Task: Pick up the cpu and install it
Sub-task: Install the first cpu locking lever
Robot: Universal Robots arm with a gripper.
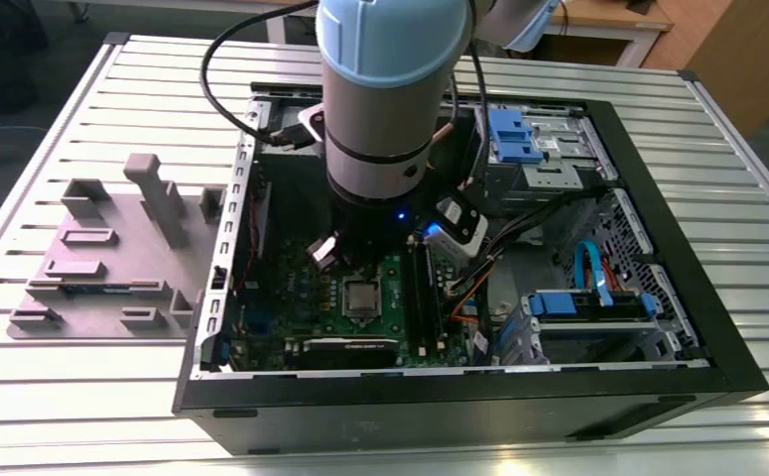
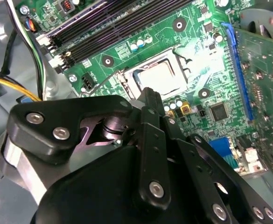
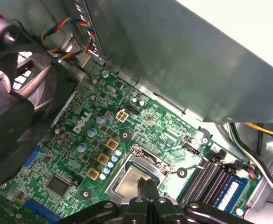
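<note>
Near corner of cpu covered by end effector at lower centre of first wrist view. End effector linkage cut off by lower frame edge in both wrist views. Fan cropped at left edge. Motherboard partly hidden behind arm in exterior view.
</note>
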